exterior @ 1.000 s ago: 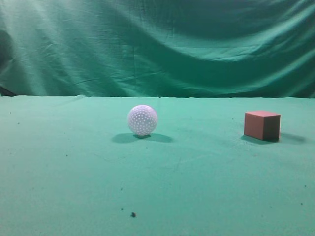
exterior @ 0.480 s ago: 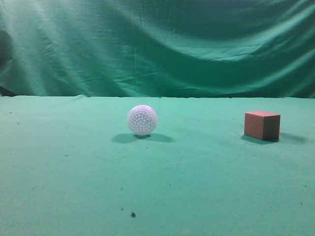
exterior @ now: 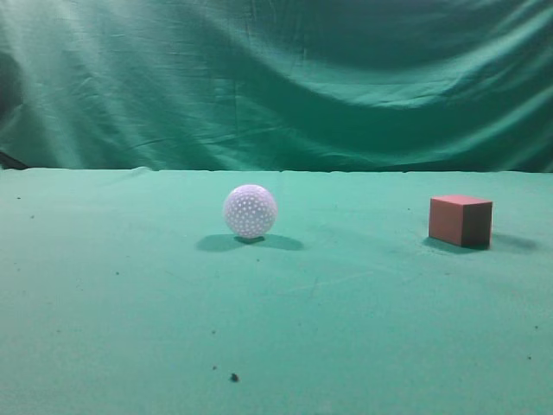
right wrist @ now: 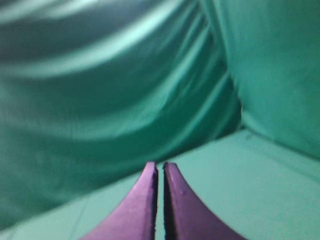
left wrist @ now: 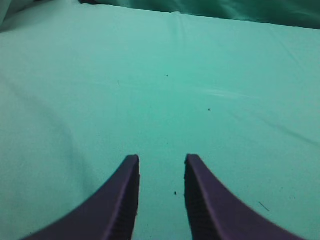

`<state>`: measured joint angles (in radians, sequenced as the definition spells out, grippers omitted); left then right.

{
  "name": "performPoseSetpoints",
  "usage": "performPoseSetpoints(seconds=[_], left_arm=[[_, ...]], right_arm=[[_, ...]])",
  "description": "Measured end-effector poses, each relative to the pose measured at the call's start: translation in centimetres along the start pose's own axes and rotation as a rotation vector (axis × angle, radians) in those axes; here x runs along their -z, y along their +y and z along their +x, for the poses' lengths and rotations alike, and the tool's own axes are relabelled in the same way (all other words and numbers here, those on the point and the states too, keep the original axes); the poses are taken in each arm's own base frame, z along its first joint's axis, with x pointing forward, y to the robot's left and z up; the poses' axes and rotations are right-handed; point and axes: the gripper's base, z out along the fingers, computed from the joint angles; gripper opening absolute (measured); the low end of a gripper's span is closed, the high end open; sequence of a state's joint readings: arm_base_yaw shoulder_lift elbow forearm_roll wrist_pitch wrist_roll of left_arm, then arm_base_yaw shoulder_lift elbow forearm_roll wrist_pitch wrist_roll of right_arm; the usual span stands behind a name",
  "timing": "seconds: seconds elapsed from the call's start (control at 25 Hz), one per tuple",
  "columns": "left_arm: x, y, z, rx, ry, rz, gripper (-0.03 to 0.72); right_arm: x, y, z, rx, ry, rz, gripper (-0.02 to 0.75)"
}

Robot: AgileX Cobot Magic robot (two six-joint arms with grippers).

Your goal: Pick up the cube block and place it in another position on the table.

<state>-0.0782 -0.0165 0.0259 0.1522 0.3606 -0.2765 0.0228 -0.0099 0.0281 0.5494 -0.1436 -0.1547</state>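
Note:
The reddish-brown cube block [exterior: 460, 220] rests on the green table [exterior: 346, 320] at the right in the exterior view. Neither gripper shows in that view. In the left wrist view my left gripper [left wrist: 161, 159] is open and empty over bare green cloth [left wrist: 200, 90]. In the right wrist view my right gripper [right wrist: 160, 166] is shut with nothing between its fingers; it faces the wrinkled backdrop and a strip of table [right wrist: 250, 165]. The cube shows in neither wrist view.
A pale pink dimpled ball [exterior: 250, 211] sits near the middle of the table, left of the cube. The wrinkled green curtain [exterior: 276, 78] hangs behind the table's far edge. Small dark specks [exterior: 233, 377] lie on the near cloth.

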Motion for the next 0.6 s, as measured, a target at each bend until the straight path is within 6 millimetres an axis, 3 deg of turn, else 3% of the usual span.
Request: performPoseSetpoints(seconds=[0.16,0.28,0.4,0.6], left_arm=[[0.0,0.0,0.0,0.0,0.0,0.0,0.262],[0.0,0.0,0.0,0.0,0.0,0.0,0.262],[0.0,0.0,0.0,0.0,0.0,0.0,0.262],[0.0,0.0,0.0,0.0,0.0,0.0,0.262]], right_arm=[[0.0,0.5,-2.0,0.017,-0.099,-0.004,0.0],[-0.3,2.2,-4.9,0.108,-0.086,-0.047,0.0],[-2.0,3.6,-5.6,0.158,0.122,-0.083,0.0],[-5.0,4.1,-3.6,0.173,0.489,-0.088,0.0]])
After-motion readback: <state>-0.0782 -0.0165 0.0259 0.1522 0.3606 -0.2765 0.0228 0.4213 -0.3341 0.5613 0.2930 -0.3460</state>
